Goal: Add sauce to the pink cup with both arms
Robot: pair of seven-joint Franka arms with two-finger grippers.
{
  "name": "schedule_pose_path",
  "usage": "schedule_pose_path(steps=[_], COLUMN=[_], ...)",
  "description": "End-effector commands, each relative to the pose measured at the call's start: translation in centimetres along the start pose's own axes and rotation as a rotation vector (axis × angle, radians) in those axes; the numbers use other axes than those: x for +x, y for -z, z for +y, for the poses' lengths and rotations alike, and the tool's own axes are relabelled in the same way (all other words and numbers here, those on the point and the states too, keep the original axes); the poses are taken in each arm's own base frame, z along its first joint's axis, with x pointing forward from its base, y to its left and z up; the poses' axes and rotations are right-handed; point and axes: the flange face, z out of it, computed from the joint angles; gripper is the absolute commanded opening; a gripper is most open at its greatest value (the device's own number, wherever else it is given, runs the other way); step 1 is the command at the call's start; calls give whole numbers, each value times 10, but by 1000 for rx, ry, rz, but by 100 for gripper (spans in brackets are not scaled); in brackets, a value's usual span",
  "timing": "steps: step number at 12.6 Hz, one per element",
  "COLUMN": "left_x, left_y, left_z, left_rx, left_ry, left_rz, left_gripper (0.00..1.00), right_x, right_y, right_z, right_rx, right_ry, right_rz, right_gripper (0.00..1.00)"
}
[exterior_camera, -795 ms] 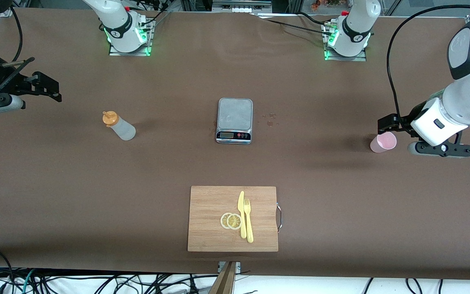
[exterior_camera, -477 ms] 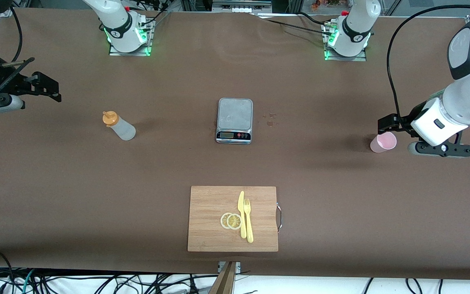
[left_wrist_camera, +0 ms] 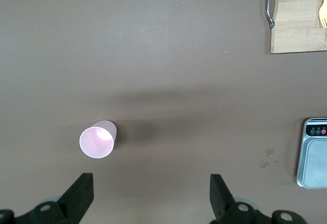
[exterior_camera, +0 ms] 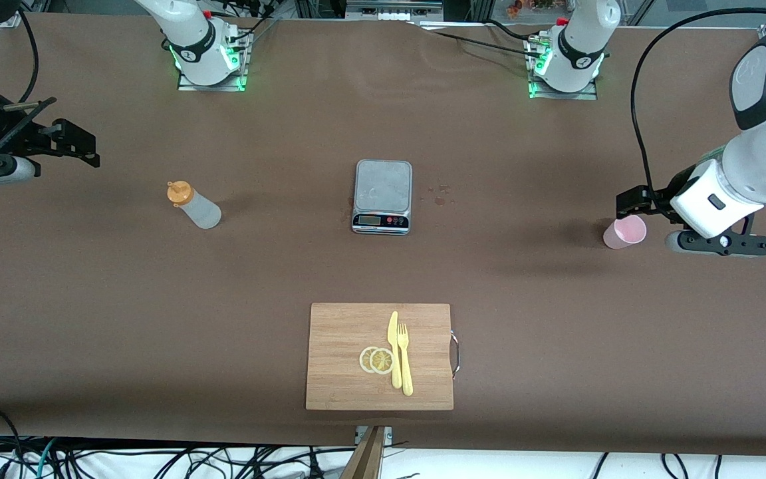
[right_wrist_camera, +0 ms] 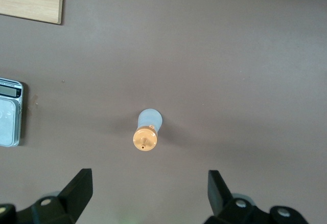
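Note:
The sauce bottle (exterior_camera: 195,206), translucent with an orange cap, stands upright toward the right arm's end of the table. My right gripper (exterior_camera: 80,143) hangs open over bare table apart from it. In the right wrist view the bottle (right_wrist_camera: 147,129) shows past the open right gripper (right_wrist_camera: 148,173), with nothing between the fingers. The pink cup (exterior_camera: 624,233) stands upright toward the left arm's end. My left gripper (exterior_camera: 632,203) hovers open over the table just beside it. In the left wrist view the cup (left_wrist_camera: 97,139) lies ahead of one finger of the left gripper (left_wrist_camera: 149,178).
A grey kitchen scale (exterior_camera: 383,196) sits mid-table with a few small drops beside it. A wooden cutting board (exterior_camera: 343,359), nearer the front camera, carries a yellow knife (exterior_camera: 393,349), a fork (exterior_camera: 404,359) and lemon slices (exterior_camera: 376,360).
Both arms have barely shifted. The bottle and the cup stand where they were.

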Motion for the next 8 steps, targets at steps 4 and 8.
schedule_pose_path(steps=[4,8], left_x=[-1,0], left_y=[6,5], left_z=[-3,-7], left_rx=[-8,-9], left_ry=[-13,-7], left_rz=[3,4], left_gripper=[100,100], right_x=[-6,-4], right_y=[2,2], right_z=[-14,-15], right_rx=[-2,-4], right_ry=[-54,-51], right_rz=[-29,-24], right_gripper=[100,100])
